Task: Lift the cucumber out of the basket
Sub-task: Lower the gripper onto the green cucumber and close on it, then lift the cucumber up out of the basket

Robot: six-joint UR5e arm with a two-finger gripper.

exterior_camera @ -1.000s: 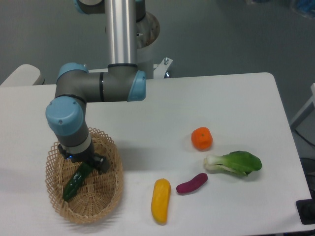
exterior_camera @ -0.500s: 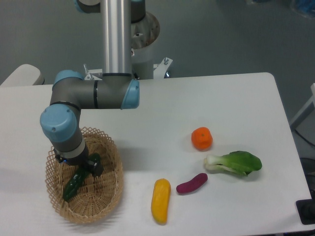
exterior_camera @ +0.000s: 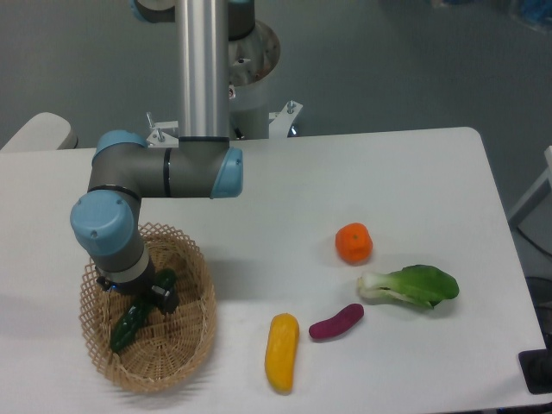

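The dark green cucumber [exterior_camera: 127,326] lies slanted inside the tan wicker basket [exterior_camera: 191,345] at the table's front left. Its lower end and upper tip show. My gripper [exterior_camera: 148,297] reaches down into the basket right over the cucumber's middle and hides it. The fingers are open, but I cannot tell whether they touch the cucumber.
To the right on the white table lie a yellow vegetable [exterior_camera: 281,351], a small purple piece [exterior_camera: 336,322], an orange fruit [exterior_camera: 354,242] and a leafy bok choy [exterior_camera: 412,286]. The arm's base column [exterior_camera: 203,69] stands at the back.
The arm shifted left over the basket, then settled. The gripper is at the cucumber's middle. The cucumber lies about where it did.
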